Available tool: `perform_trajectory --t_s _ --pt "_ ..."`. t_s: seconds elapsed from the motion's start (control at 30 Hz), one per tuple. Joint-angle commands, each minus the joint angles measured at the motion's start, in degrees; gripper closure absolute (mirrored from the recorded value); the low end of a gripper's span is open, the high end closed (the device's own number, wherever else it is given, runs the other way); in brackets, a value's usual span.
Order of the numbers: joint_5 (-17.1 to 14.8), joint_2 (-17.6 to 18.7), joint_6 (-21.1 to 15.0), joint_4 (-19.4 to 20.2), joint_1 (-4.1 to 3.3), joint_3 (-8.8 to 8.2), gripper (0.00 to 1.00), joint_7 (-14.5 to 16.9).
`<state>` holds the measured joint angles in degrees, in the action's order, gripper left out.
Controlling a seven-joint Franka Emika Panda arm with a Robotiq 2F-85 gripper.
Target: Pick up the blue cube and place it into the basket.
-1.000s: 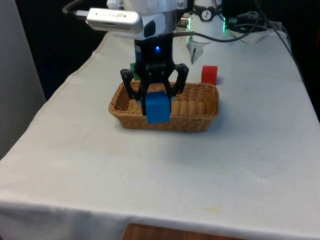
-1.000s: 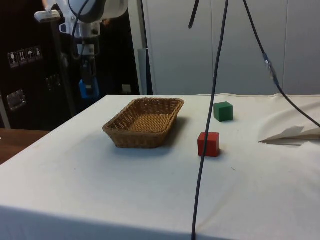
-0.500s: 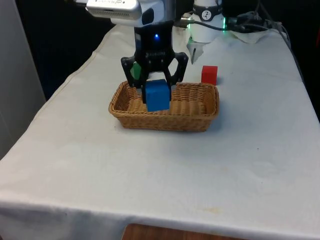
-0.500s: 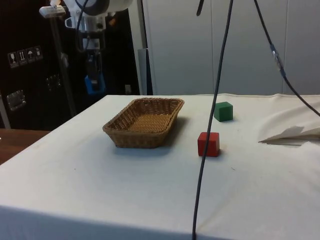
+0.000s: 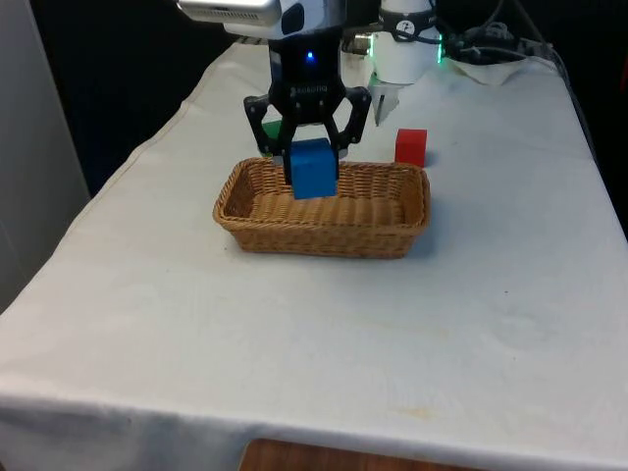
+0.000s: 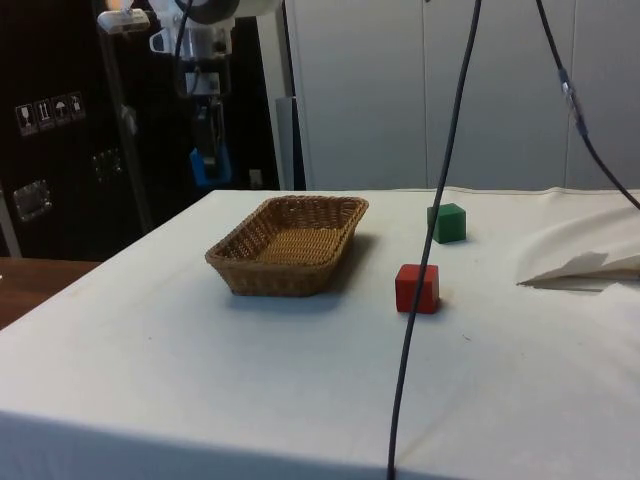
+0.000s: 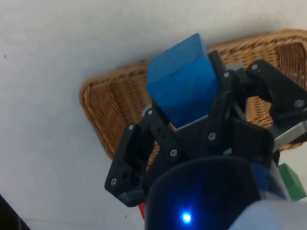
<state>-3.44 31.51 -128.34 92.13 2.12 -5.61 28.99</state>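
My gripper (image 5: 312, 167) is shut on the blue cube (image 5: 312, 170) and holds it in the air. In the front view the cube hangs by the near rim of the wicker basket (image 5: 319, 240), towards the front view's left. The side view shows the gripper (image 6: 210, 160) with the cube (image 6: 210, 167) well above the table, near the basket's (image 6: 270, 275) end. In the wrist view the cube (image 7: 182, 84) sits tilted between the black fingers (image 7: 218, 103), with the basket's (image 7: 103, 120) corner beneath it.
A red cube (image 5: 411, 146) lies on the cloth just beyond the basket, also seen as the red cube (image 6: 417, 288) in the side view. A green cube (image 6: 447, 222) sits farther back. A black cable (image 6: 420, 250) hangs across the side view.
The gripper has carried the blue cube up and farther from the front camera, from in front of the basket's near wall to close by its near rim; it has moved right in the side view.
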Motion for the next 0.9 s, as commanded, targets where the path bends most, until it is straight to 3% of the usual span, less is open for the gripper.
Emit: perform_trajectory --t_s 0.0,0.33,0.57,0.6,0.67,0.87 --pt "0.23 -0.86 -0.92 1.32 -0.23 -0.23 1.0 -0.57" --pt "0.0 -2.75 -0.8 4.53 -0.06 -0.23 1.0 -1.66" --pt "0.46 -3.78 -2.18 6.82 -0.34 -0.69 1.0 -4.07" --pt "0.0 -3.32 -1.2 6.07 -0.06 -0.34 1.0 -3.44" --pt "0.52 -3.9 -2.23 7.22 -0.4 -0.74 1.0 -4.58" --pt "0.74 -4.64 -2.81 8.82 -0.52 -1.03 1.0 -6.13"
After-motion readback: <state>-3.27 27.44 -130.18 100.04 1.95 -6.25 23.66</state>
